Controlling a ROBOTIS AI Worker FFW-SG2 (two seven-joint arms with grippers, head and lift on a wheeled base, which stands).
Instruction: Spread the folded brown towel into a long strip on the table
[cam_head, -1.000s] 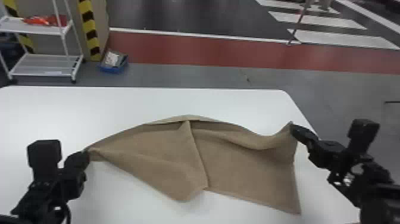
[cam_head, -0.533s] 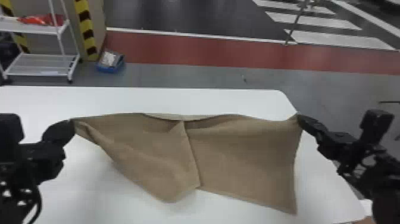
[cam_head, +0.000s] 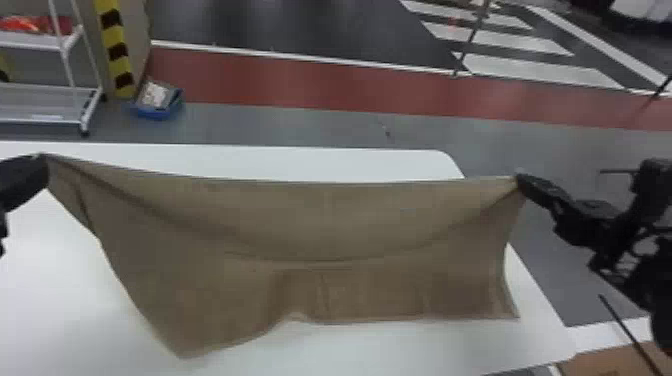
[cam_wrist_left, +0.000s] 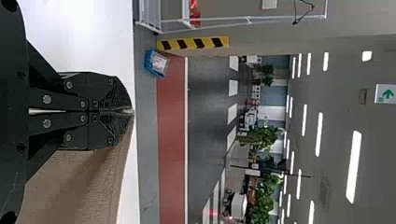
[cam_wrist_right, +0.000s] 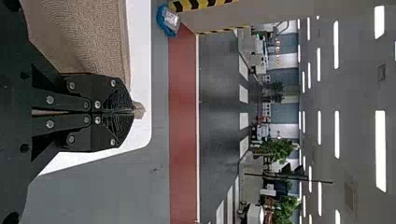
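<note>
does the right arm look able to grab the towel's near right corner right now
Probably not: its gripper is shut on the towel's far right corner and would have to let go first.

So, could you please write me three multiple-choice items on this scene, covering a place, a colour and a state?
1. Where on the towel, in the head view, is the right gripper?
A) Middle
B) Upper right corner
C) Lower left corner

2. What colour is the tabletop?
A) White
B) Green
C) Black

3. How is the towel now?
A) Rolled up
B) Folded into a small square
C) Stretched between both grippers

Key:
1 B: the fingers pinch that corner.
2 A: its bare surface is white.
3 C: the left gripper pinches the opposite upper corner.
</note>
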